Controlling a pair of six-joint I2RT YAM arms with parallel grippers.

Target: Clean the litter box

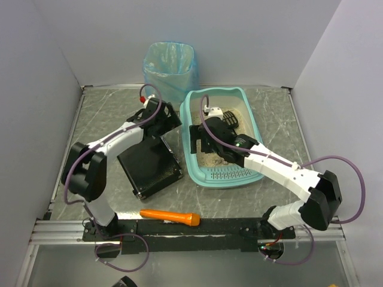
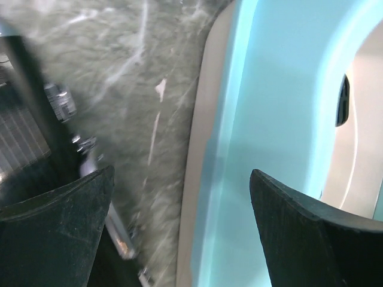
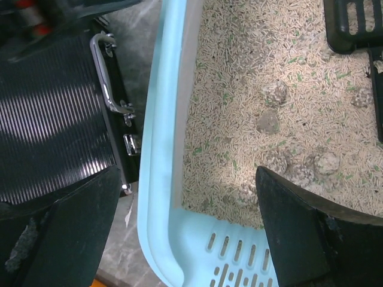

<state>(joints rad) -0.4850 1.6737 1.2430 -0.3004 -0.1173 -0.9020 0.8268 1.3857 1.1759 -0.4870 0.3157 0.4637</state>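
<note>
Probably about to grip litter box [image 1: 230,175] by its left wall. Lower squarely, close on rim only, avoid snagging black case [image 1: 149,164] just beside. Left end effector [image 2: 179,200] spread apart, wall showing between fingers; right end effector [image 3: 188,179] likewise apart over near-left corner. Sits right of tabletop centre, towards far edge. Light teal, slotted near lip, beige pellets, grey clumps [image 3: 267,122], black scoop [image 1: 230,118] inside.

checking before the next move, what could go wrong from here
1. The left gripper and right gripper, both open, hover at the litter box's left wall; tilting it might spill litter.
2. The black case lies close beside that wall, so a gripper finger may knock it.
</note>
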